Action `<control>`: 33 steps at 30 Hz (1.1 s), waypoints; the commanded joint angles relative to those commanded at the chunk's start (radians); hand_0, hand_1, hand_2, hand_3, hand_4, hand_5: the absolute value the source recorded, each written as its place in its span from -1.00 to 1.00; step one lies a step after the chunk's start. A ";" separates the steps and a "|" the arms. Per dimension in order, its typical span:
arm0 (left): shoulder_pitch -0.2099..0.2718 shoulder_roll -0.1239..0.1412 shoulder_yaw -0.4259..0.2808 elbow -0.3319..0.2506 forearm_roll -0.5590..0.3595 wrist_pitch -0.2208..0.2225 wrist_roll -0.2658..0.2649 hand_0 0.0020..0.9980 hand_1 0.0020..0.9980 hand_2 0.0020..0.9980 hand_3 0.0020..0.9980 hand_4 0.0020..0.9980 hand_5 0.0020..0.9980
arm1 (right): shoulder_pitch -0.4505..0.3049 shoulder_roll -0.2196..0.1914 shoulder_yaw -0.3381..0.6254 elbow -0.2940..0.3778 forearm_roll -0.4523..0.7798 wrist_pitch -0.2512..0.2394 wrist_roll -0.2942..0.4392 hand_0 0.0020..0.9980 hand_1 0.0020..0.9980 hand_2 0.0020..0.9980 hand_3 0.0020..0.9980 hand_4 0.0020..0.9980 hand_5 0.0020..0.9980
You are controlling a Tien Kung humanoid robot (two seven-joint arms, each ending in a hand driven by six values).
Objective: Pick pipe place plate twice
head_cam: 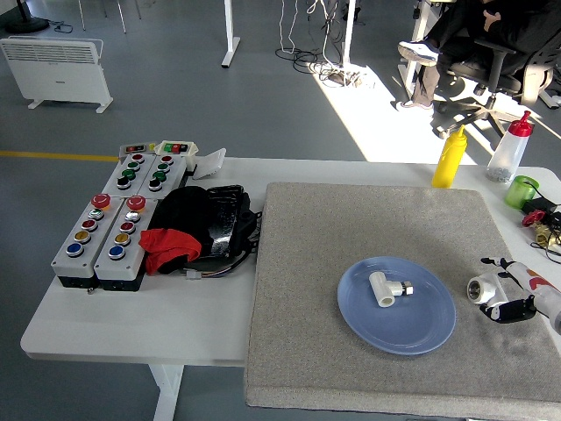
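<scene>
A blue plate (429,329) lies on the grey mat (351,219), right of centre. One white pipe fitting (384,288) rests on the plate, left of its middle. A second white pipe fitting (479,288) lies on the mat just right of the plate's rim. My right hand (496,289) comes in from the right edge, fingers spread. One white finger (501,265) passes above this fitting and the black thumb (513,311) below it, bracketing it without a clear grip. My left hand is out of view.
Several button boxes (98,230) and a black and red bundle (197,230) fill the table's left side. A yellow bottle (450,156), a red-capped clear bottle (508,147), a green cup (522,190) and small red parts (535,217) stand at the far right.
</scene>
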 joint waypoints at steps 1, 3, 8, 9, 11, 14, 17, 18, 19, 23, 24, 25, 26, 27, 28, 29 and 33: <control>0.001 0.000 0.000 0.000 0.001 0.000 0.000 0.31 0.22 0.21 0.20 -0.40 1.00 | 0.002 0.003 -0.003 -0.008 0.004 -0.007 0.004 1.00 0.85 0.99 0.88 0.48 -0.66; 0.002 0.000 -0.001 -0.001 0.003 -0.001 0.000 0.31 0.22 0.21 0.20 -0.40 1.00 | 0.006 0.010 -0.010 -0.026 0.010 -0.018 0.007 1.00 0.85 0.99 0.88 0.48 -0.66; 0.005 -0.001 -0.002 -0.001 0.004 0.000 0.000 0.31 0.22 0.21 0.20 -0.40 1.00 | 0.012 0.021 -0.022 -0.063 0.018 -0.036 0.012 0.98 0.85 0.98 0.87 0.49 -0.64; 0.006 -0.001 -0.002 -0.001 0.004 0.000 0.000 0.31 0.22 0.21 0.20 -0.40 1.00 | 0.013 0.023 -0.025 -0.069 0.019 -0.042 0.014 0.98 0.85 0.98 0.87 0.49 -0.64; 0.007 -0.001 -0.002 -0.001 0.004 0.000 0.000 0.31 0.22 0.21 0.20 -0.40 1.00 | 0.015 0.026 -0.032 -0.079 0.021 -0.055 0.015 0.98 0.85 0.98 0.87 0.49 -0.64; 0.008 -0.002 -0.003 -0.002 0.006 0.000 0.000 0.31 0.23 0.21 0.20 -0.40 1.00 | 0.018 0.030 -0.040 -0.089 0.021 -0.066 0.018 0.76 0.69 0.88 0.80 0.51 -0.61; 0.009 -0.002 -0.003 -0.002 0.007 0.000 0.000 0.31 0.23 0.21 0.20 -0.40 1.00 | 0.020 0.033 -0.050 -0.098 0.022 -0.090 0.023 0.76 0.69 0.88 0.80 0.51 -0.61; 0.010 -0.002 -0.004 -0.002 0.008 0.000 0.000 0.31 0.23 0.21 0.20 -0.40 1.00 | 0.020 0.033 -0.052 -0.099 0.022 -0.098 0.027 0.76 0.69 0.88 0.80 0.51 -0.61; 0.010 -0.002 -0.004 -0.002 0.009 0.000 0.000 0.31 0.23 0.21 0.21 -0.40 1.00 | 0.020 0.033 -0.054 -0.101 0.021 -0.110 0.031 0.13 0.21 0.25 0.39 0.10 -0.97; 0.010 -0.002 -0.004 -0.003 0.010 -0.001 0.000 0.31 0.23 0.21 0.21 -0.40 1.00 | 0.018 0.031 -0.059 -0.102 0.048 -0.127 0.029 0.13 0.21 0.25 0.39 0.10 -0.97; 0.010 -0.002 -0.004 -0.002 0.010 -0.002 0.000 0.31 0.23 0.21 0.21 -0.40 1.00 | 0.017 0.031 -0.058 -0.102 0.057 -0.132 0.025 0.13 0.21 0.25 0.39 0.10 -0.97; 0.009 -0.001 -0.004 -0.002 0.010 -0.002 0.000 0.31 0.23 0.21 0.21 -0.40 1.00 | 0.016 0.031 -0.058 -0.102 0.068 -0.139 0.025 -0.12 0.01 0.10 0.20 -0.14 -0.90; 0.009 -0.001 -0.003 -0.002 0.009 -0.002 0.000 0.31 0.23 0.21 0.21 -0.40 1.00 | 0.016 0.031 -0.057 -0.102 0.076 -0.145 0.025 -0.12 0.01 0.10 0.20 -0.14 -0.90; 0.008 -0.001 -0.002 -0.001 0.005 -0.001 0.000 0.31 0.23 0.21 0.21 -0.40 1.00 | 0.016 0.031 -0.056 -0.103 0.081 -0.151 0.027 -0.12 0.01 0.10 0.20 -0.14 -0.90; 0.007 0.000 -0.001 -0.001 0.004 -0.001 0.000 0.31 0.23 0.21 0.21 -0.40 1.00 | 0.016 0.031 -0.056 -0.103 0.084 -0.152 0.027 -0.12 0.01 0.10 0.20 -0.14 -0.90; 0.007 0.000 0.000 -0.001 0.003 -0.001 0.000 0.31 0.23 0.21 0.21 -0.40 1.00 | 0.016 0.030 -0.054 -0.103 0.090 -0.152 0.028 -0.12 0.01 0.10 0.20 -0.14 -0.90; 0.004 0.001 0.002 0.000 -0.003 0.001 0.000 0.31 0.23 0.21 0.20 -0.40 1.00 | 0.017 0.030 -0.050 -0.104 0.095 -0.151 0.027 -0.27 -0.08 0.07 0.15 -0.23 -0.84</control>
